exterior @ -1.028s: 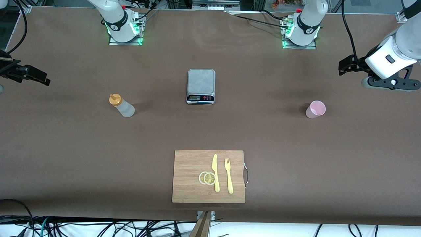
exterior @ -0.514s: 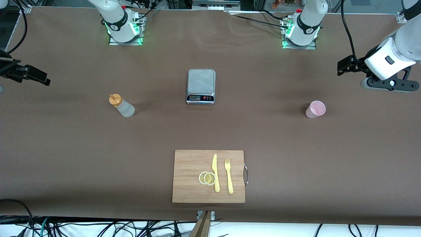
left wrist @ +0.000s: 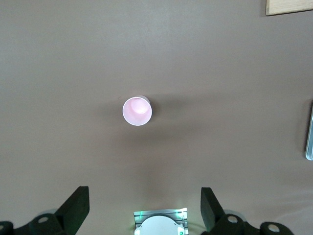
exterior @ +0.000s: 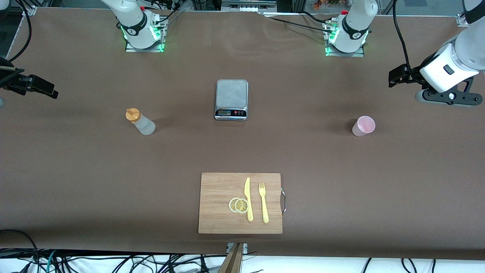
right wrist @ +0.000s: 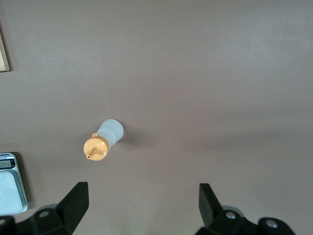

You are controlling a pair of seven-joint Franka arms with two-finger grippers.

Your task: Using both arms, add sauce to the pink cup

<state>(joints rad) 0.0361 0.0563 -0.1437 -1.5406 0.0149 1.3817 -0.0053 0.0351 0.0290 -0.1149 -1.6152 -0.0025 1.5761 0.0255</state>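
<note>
Left tool (left wrist: 143,208) unmoved | both spread, right tool (right wrist: 142,205) too | pink cup (exterior: 363,126) translucent, upright

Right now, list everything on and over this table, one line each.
sauce bottle: one, whitish with orange cap, upright toward the right arm's end
pink cup: one, pale pink, upright toward the left arm's end
kitchen scale: one, grey, mid-table between bottle and cup
cutting board: one, wooden, nearer the front camera than the scale
lemon slices: two, yellow, on the board
knife: one, yellow, on the board
fork: one, yellow, beside the knife
left gripper: open, high over the cup's end
right gripper: open, high over the bottle's end
</note>
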